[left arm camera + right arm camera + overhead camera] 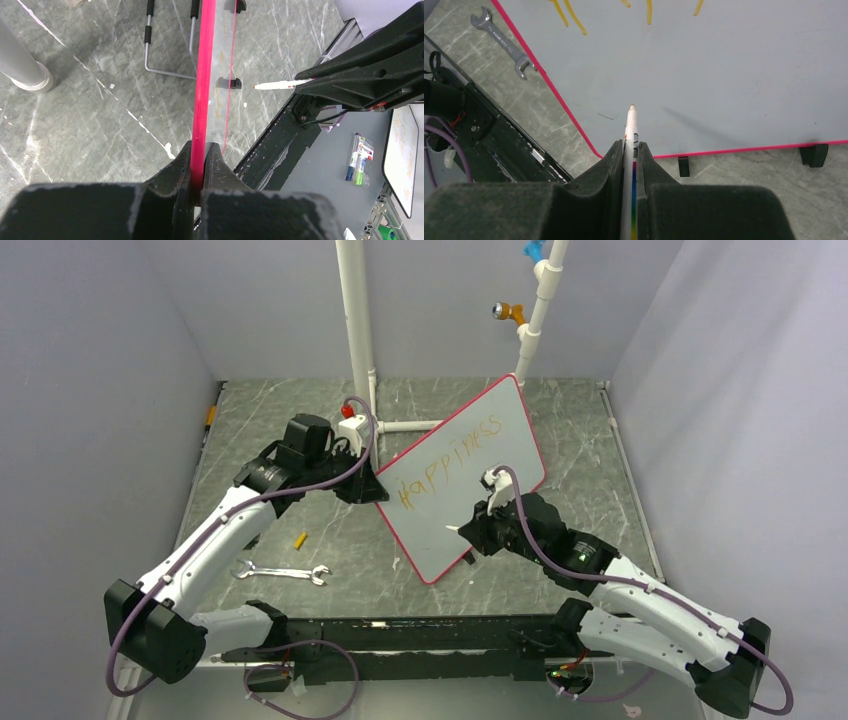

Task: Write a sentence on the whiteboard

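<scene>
The whiteboard [470, 465] with a red-pink frame is held tilted above the table. One line of orange lettering [450, 460] on it reads about "Happiness"; no second line shows. My left gripper [372, 490] is shut on the board's left edge, seen edge-on in the left wrist view [204, 100]. My right gripper [472, 530] is shut on a white marker [631, 130], its orange tip just above the blank lower part of the board [724, 75]. The marker also shows in the left wrist view [277, 85].
A wrench [283, 572] and a small yellow cap [299, 540] lie on the table left of the board. White pipe posts [355, 330] stand behind it. Grey walls close in the table on three sides.
</scene>
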### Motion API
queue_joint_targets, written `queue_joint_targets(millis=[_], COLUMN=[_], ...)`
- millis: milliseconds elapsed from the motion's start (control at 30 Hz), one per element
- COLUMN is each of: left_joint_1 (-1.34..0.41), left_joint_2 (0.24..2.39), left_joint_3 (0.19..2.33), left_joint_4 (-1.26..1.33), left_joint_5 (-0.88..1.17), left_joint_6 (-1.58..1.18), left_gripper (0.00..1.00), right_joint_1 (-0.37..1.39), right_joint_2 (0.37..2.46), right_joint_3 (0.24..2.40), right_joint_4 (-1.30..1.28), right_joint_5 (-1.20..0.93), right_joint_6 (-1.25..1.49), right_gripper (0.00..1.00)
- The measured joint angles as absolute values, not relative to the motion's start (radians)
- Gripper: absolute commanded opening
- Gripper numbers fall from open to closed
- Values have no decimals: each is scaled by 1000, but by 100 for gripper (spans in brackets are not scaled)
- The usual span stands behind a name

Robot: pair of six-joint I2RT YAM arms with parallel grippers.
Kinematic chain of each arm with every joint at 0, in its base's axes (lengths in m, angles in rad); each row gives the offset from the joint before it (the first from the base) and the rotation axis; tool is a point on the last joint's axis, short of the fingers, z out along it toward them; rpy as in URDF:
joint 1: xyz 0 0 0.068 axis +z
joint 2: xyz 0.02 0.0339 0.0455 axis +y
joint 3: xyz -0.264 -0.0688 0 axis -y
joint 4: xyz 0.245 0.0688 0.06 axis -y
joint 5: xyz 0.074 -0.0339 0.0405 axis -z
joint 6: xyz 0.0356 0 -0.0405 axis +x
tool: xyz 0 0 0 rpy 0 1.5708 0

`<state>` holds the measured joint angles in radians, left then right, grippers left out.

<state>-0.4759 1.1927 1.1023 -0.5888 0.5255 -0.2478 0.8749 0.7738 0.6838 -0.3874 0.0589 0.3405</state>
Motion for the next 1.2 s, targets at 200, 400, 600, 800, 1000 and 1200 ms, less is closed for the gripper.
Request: queue_joint_targets(millis=[200,400,600,800,1000,1200], left_joint_1=[-476,-476,-476,-476,-476,-476], left_joint_2=[1201,1205,1218,1220,1221,1221], left_joint_3=[1110,1111,1118,1119,1119,1119], left_joint_4=[-591,-591,-590,-589,-588,-588], left_joint_5=[525,524,518,517,515,514], left_joint_6=[-250,-253,-261,-268,-268,-269], left_gripper=[0,0,0,0,0,0], right_joint_1=[926,975,1006,1028,1044,1052], right_joint_2=[775,795,824,849,867,887], right_joint_3=[675,675,675,675,675,675], right_joint_4=[-373,-360,-345,-337,-315,-299], right_joint_5=[97,147,188,216,235,246], right_joint_6=[340,340,340,339,336,333], right_gripper=[0,0,0,0,0,0])
